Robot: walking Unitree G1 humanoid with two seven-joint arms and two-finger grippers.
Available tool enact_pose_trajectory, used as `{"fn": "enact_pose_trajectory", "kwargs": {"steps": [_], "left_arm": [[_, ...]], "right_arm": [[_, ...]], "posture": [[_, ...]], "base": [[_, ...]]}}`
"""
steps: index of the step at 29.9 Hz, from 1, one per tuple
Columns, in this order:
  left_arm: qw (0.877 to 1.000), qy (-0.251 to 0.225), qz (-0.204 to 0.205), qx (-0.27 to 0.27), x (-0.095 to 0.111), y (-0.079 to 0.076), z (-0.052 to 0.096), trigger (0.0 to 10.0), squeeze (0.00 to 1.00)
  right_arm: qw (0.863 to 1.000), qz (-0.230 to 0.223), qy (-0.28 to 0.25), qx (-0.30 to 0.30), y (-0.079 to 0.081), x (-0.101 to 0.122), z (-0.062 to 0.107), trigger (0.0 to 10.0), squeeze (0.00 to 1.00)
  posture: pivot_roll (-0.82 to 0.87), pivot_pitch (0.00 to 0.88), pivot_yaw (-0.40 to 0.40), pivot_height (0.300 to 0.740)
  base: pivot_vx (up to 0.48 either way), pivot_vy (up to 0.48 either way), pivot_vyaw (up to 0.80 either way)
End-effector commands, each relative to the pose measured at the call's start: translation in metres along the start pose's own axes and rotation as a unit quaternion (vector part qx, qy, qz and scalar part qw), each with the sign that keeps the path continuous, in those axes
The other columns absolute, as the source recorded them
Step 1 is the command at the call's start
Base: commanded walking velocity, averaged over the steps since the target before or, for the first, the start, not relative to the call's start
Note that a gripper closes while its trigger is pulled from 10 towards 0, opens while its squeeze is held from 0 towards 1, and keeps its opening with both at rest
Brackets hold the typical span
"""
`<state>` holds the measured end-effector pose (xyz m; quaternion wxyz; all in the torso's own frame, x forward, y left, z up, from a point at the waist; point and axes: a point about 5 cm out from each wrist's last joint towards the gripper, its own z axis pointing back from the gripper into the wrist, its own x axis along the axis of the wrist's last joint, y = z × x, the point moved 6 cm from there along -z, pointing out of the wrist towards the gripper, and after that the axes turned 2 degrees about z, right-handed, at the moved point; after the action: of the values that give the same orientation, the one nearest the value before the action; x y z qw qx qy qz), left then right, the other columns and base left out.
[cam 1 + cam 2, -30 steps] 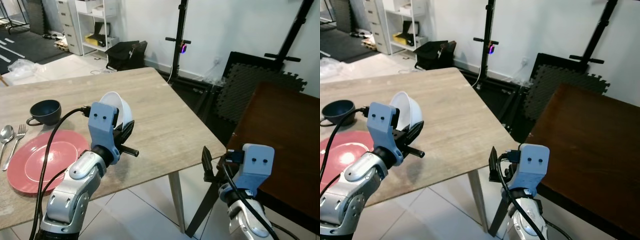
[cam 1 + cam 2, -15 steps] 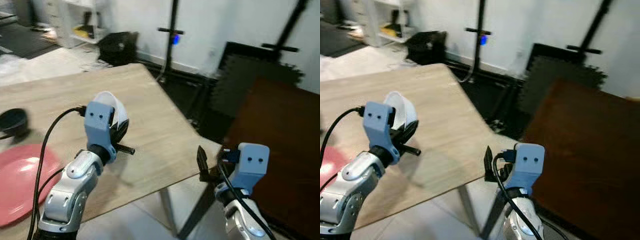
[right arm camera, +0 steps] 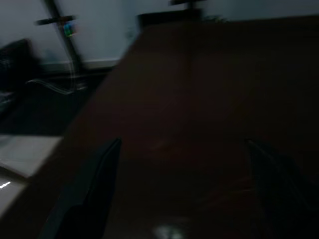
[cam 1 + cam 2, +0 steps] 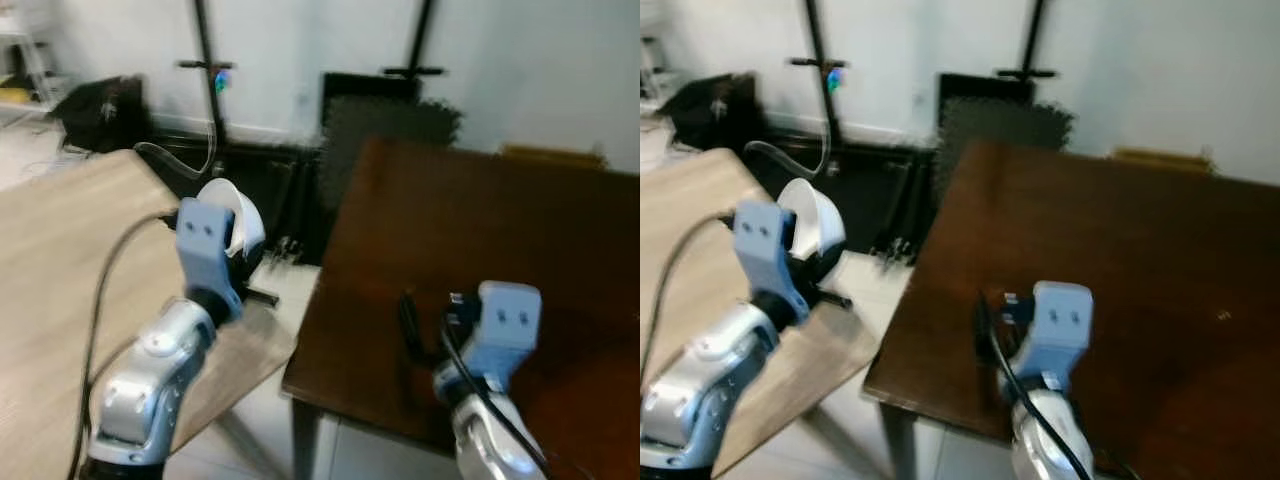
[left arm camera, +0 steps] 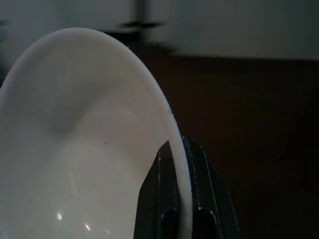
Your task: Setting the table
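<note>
A white bowl [image 4: 241,212] hangs tilted on edge in my left gripper [image 4: 247,262], which is shut on its rim. In the left wrist view the bowl [image 5: 75,149] has its rim pinched between the black fingers [image 5: 202,199]. The bowl is over the gap between the light wooden table [image 4: 60,250] and the dark brown table [image 4: 480,220]. My right gripper [image 3: 184,164] is open, low over the brown table's near left corner, with nothing between its fingers [image 3: 89,194].
A strip of white tiled floor [image 4: 290,282] separates the two tables. Behind them by the white wall are black stands [image 4: 205,70], a dark foam mat [image 4: 385,115] and a black bag [image 4: 100,100]. The picture is blurred.
The whole view has swung to the right: the light table with the pink plate and dark cup slid off to the left, and the brown table now fills the middle. Both grippers stand as before.
</note>
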<state>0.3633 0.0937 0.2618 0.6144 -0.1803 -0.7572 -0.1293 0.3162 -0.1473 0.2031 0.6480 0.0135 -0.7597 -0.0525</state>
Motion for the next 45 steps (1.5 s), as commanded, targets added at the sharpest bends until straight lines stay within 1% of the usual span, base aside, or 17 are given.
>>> {"fn": "enact_pose_trajectory", "kwargs": {"steps": [1,5,6,10,21,23,24,26,30,37,39,45], "left_arm": [[1.0,0.002,-0.001,0.009,-0.001,0.006,0.003,10.0,0.0],[1.0,0.0,0.002,0.008,-0.001,0.005,0.002,10.0,0.0],[1.0,0.003,0.007,0.014,-0.002,0.007,0.002,10.0,0.0],[0.999,0.0,0.023,0.023,-0.001,0.01,0.002,10.0,0.0],[1.0,0.005,0.016,0.027,-0.004,0.011,0.002,10.0,0.0],[0.999,0.01,0.008,0.029,-0.006,0.012,0.002,10.0,0.0],[0.999,0.011,0.011,0.03,-0.007,0.012,0.002,10.0,0.0],[1.0,0.017,-0.002,0.025,-0.008,0.01,0.001,10.0,0.0],[1.0,0.016,0.0,0.015,-0.008,0.005,0.0,10.0,0.0],[1.0,0.016,-0.006,0.013,-0.009,0.005,-0.001,10.0,0.0],[1.0,0.014,-0.012,0.008,-0.009,0.003,-0.001,10.0,0.0],[1.0,0.013,-0.011,0.006,-0.009,0.002,-0.002,10.0,0.0]], "right_arm": [[1.0,-0.004,-0.002,0.009,0.006,0.002,0.001,10.0,0.0],[1.0,-0.002,-0.003,0.008,0.006,0.002,0.001,10.0,0.0],[1.0,-0.001,-0.003,0.008,0.006,0.002,0.001,10.0,0.0],[1.0,0.0,-0.003,0.008,0.005,0.002,0.002,10.0,0.0],[1.0,0.0,-0.002,0.009,0.006,0.001,0.002,10.0,0.0],[1.0,0.0,-0.002,0.01,0.006,0.001,0.002,10.0,0.0],[1.0,0.0,-0.001,0.01,0.006,0.001,0.002,10.0,0.0],[1.0,0.0,-0.002,0.01,0.007,0.001,0.002,10.0,0.0],[1.0,0.001,-0.002,0.01,0.007,0.001,0.001,10.0,0.0],[1.0,0.001,-0.002,0.01,0.007,0.001,0.001,10.0,0.0],[1.0,-0.003,-0.001,0.011,0.007,0.001,0.001,10.0,0.0],[1.0,-0.008,-0.001,0.011,0.007,0.001,0.001,10.0,0.0]], "posture": [[0.0,0.127,0.033,0.74],[0.0,0.126,0.034,0.74],[0.0,0.126,0.034,0.74],[0.0,0.127,0.034,0.74],[0.0,0.127,0.033,0.74],[0.0,0.127,0.033,0.74],[0.0,0.127,0.033,0.74],[0.0,0.127,0.033,0.74],[0.0,0.124,0.032,0.74],[0.0,0.12,0.033,0.74],[0.0,0.12,0.033,0.74],[-0.01,0.118,0.034,0.74]], "base": [[0.0,0.0,0.0],[0.0,0.0,0.0],[0.0,0.0,0.0],[0.0,0.39,0.0],[0.0,0.467,0.0],[0.0,0.48,0.0],[0.0,0.0,0.0],[0.0,0.0,0.0],[0.0,0.0,0.0],[0.0,0.0,0.0],[0.0,-0.465,-0.26],[0.0,-0.465,-0.75]]}}
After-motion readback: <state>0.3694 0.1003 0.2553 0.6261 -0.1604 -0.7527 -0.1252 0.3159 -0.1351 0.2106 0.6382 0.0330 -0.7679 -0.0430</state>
